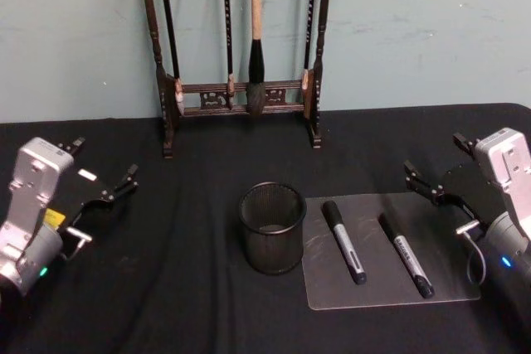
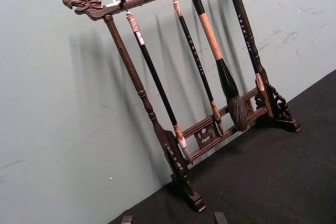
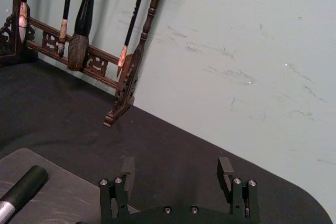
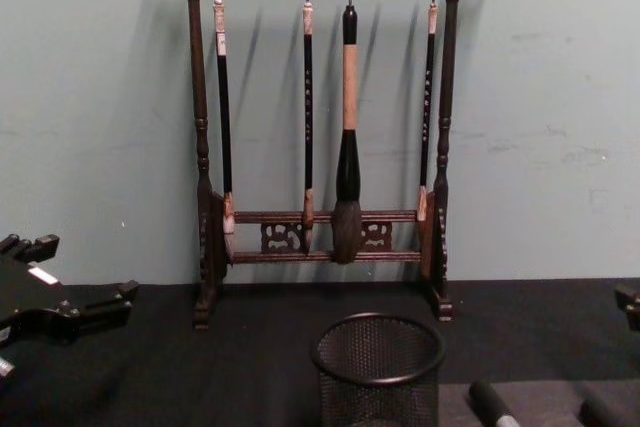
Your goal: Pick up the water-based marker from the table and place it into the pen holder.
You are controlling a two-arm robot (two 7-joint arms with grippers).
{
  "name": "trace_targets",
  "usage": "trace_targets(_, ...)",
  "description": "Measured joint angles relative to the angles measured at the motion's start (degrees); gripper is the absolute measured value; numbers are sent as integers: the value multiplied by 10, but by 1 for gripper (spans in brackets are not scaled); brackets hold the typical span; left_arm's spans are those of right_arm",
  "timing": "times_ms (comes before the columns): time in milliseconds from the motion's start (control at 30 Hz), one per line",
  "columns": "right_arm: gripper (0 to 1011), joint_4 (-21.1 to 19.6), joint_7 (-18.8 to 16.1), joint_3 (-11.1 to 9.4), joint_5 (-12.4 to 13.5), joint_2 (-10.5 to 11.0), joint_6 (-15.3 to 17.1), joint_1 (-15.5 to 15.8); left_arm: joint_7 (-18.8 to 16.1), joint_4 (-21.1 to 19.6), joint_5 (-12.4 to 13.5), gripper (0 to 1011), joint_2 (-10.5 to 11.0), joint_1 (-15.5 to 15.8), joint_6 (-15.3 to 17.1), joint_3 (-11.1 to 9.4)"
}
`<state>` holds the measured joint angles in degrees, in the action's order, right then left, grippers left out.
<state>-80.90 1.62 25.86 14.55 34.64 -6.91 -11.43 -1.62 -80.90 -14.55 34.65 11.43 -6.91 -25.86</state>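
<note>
1. Head view: the left gripper [image 1: 105,160] hovers over the table [image 1: 166,288] near its left edge. Its fingers are spread wide and hold nothing.
2. The right gripper [image 1: 433,155] hovers near the table's right edge. Its fingers are also spread wide and hold nothing.
3. The holder [image 1: 270,256] stands upright about mid-table, nearer the front edge.
4. The grey patch [image 1: 373,289] lies flat just right of the holder, toward the front right corner.
5. The first marker [image 1: 343,242] lies flat on the patch's left part, near the holder but apart from it.
6. The second marker [image 1: 406,255] lies flat on the patch to the right of the first. The two are roughly parallel and not touching.
7. Both markers run slanted from the back edge toward the front edge. I cannot tell which one is water-based.
8. The rack [image 1: 169,113] stands at the middle of the back edge against the wall [image 1: 415,31], with four brushes hanging from it.
9. Right wrist view: the right gripper's [image 3: 176,171] jaws are well apart over the table [image 3: 63,119], with the patch [image 3: 63,198] beside them.
10. Chest view: the holder [image 4: 378,392] stands in front of the rack [image 4: 200,197]. The left gripper [image 4: 78,269] is at the left, spread and empty.
</note>
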Motion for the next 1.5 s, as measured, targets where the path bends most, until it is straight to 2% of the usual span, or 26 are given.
trace_targets(867, 1002, 0, 0, 0, 0, 0, 0, 0, 0, 0, 0, 1009, 0, 0, 0, 0)
trace_targets(1000, 1002, -4, 2, -6, -3, -3, 5, 2, 0, 0, 0, 1009, 0, 0, 0, 0)
trace_targets(1067, 1002, -21, 10, -19, -4, -11, 29, 12, 0, 0, 0, 1009, 0, 0, 0, 0)
trace_targets(1133, 1002, -24, 11, -21, -4, -12, 32, 14, 0, 0, 0, 1009, 0, 0, 0, 0)
trace_targets(1267, 1002, -78, 1, -52, 29, -19, 117, 39, 0, 0, 0, 1009, 0, 0, 0, 0)
trace_targets(1300, 1002, -78, 1, -52, 29, -19, 117, 39, 0, 0, 0, 1009, 0, 0, 0, 0)
trace_targets(1400, 1002, -106, -16, -64, 51, -20, 166, 50, 0, 0, 0, 1009, 0, 0, 0, 0)
trace_targets(1433, 1002, -117, -24, -68, 60, -21, 192, 53, 0, 0, 0, 1009, 0, 0, 0, 0)
trace_targets(1467, 1002, -131, -35, -73, 72, -21, 234, 55, 0, 0, 0, 1009, 0, 0, 0, 0)
trace_targets(1500, 1002, -131, -35, -73, 72, -21, 234, 55, 0, 0, 0, 1009, 0, 0, 0, 0)
